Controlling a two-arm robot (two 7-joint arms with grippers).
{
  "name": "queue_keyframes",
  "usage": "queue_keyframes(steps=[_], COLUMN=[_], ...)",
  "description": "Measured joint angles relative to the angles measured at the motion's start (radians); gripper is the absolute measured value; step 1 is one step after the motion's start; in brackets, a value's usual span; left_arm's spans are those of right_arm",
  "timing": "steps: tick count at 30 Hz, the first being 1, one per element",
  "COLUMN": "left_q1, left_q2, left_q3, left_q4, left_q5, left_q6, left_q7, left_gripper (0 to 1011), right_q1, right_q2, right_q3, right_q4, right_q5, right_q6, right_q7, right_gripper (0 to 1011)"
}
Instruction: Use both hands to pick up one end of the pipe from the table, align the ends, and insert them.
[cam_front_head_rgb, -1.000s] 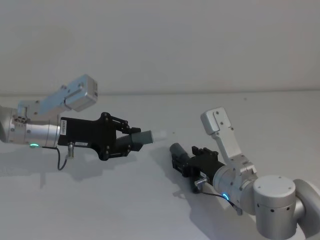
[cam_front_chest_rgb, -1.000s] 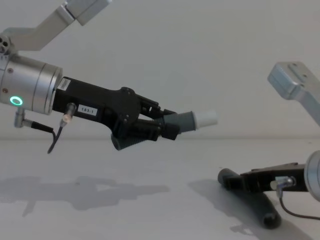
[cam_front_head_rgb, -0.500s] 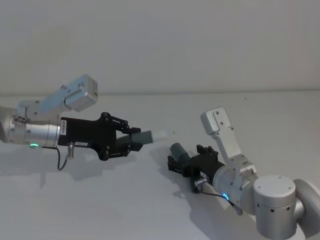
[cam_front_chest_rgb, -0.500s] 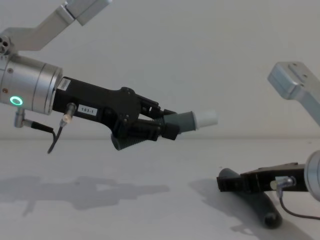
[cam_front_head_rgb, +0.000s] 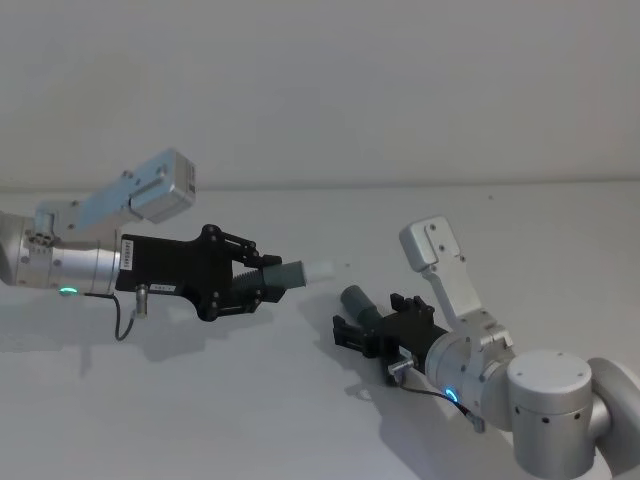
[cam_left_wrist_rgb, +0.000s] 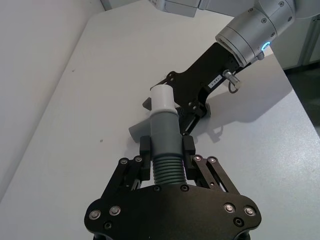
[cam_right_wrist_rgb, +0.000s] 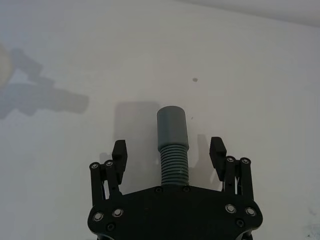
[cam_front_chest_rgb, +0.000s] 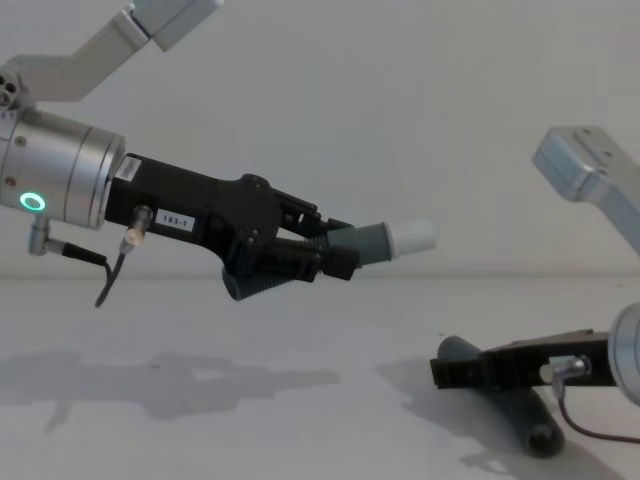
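Right gripper (cam_front_head_rgb: 352, 335) has crept forward along the grey piece (cam_front_head_rgb: 355, 298) over the last second. Left arm hasn't budged.

Head: left gripper (cam_front_head_rgb: 268, 283) holds the white-tipped piece (cam_front_head_rgb: 300, 271) in the air, tip pointing toward the right arm. The grey piece lies on the table (cam_front_head_rgb: 200, 400), well apart from the tip. There is open surface all round, and the far table edge is well back.

Left wrist: jaws are clamped on the smooth grey collar and the white tip (cam_left_wrist_rgb: 162, 97) sticks out clear. The right gripper sits low past it, over the grey piece (cam_left_wrist_rgb: 137, 131).

Right wrist: jaws are wide, one finger (cam_right_wrist_rgb: 119, 151) on each side of the ribs, both apart from the pipe. The wider mouth end (cam_right_wrist_rgb: 171, 114) points away from the wrist.

Chest: the white tip (cam_front_chest_rgb: 412, 237) hangs above and left of the grey piece (cam_front_chest_rgb: 520, 415), which is flat on the table under the right gripper (cam_front_chest_rgb: 450, 372).

Step, as I read it: pre-grasp on the second piece, not yet gripped. Next is to close on the ribs, lift, swing the mouth to face the tip, line up the axes, then push in. The risk is the piece rolling as the jaws close. There is plenty of room between the arms.
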Motion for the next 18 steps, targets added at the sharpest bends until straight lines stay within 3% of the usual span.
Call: queue_keyframes(steps=[18], left_q1=[0.0], left_q2=[0.0], left_q3=[0.0], left_q4=[0.0], left_q5=[0.0], left_q6=[0.0], left_q7=[0.0], left_gripper=[336], right_q1=[0.004], right_q2=[-0.002], right_q3=[0.004], right_q4=[0.003], right_q5=[-0.001], right_q6=[0.024], right_q7=[0.013], right_gripper=[1002])
